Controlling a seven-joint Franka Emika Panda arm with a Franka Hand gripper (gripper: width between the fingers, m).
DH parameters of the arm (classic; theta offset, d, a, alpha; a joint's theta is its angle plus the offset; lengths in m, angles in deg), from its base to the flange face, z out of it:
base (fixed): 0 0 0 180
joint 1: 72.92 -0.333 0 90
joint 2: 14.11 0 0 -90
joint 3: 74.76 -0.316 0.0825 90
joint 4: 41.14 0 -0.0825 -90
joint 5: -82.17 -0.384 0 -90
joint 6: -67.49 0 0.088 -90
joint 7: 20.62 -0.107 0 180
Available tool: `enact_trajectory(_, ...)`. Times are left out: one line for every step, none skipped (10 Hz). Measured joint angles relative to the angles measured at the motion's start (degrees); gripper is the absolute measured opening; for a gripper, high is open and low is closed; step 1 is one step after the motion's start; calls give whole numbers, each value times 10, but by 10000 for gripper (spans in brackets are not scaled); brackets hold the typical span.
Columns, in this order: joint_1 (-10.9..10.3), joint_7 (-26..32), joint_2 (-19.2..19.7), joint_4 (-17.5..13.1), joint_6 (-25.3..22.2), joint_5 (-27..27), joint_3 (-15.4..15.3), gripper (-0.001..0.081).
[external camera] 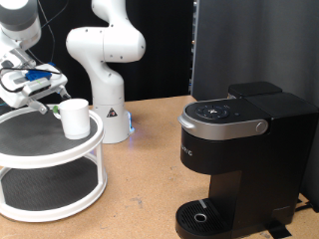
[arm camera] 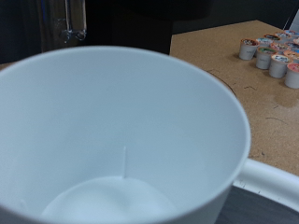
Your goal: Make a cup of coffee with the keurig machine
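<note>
At the exterior view's left, the claw [external camera: 45,100] is positioned just beside the cup [external camera: 74,117], which stands on the upper tier of a white round shelf [external camera: 50,159]. Whether the claw is wide or narrow cannot be told. In the wrist view the cup fills the frame, empty. For a sound grasp, the rim wall should be straddled squarely and the cup kept upright. The keurig machine [external camera: 244,159] stands at the right on the surface [external camera: 140,204], its lid closed and drip tray unoccupied.

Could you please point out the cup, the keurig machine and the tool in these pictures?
cup [external camera: 75,117]: exterior view, on its white side wall.
keurig machine [external camera: 224,149]: exterior view, on its black front body.
tool [external camera: 38,90]: exterior view, between its fingertips, beside the cup.
</note>
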Motion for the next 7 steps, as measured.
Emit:
enact_trajectory(0, 5, 9, 2, 8, 0, 0, 803)
enact_trajectory(-1, 9, 18, 3, 15, 0, -1, 803)
enact_trajectory(-2, 12, 25, 3, 19, 0, -1, 803)
enact_trajectory(-3, 15, 32, 3, 22, -3, -1, 803)
enact_trajectory(-6, 18, 36, 3, 23, -10, -1, 803)
enact_trajectory(-9, 20, 37, 3, 23, -20, -1, 803)
enact_trajectory(-12, 20, 38, 3, 23, -29, -1, 803)
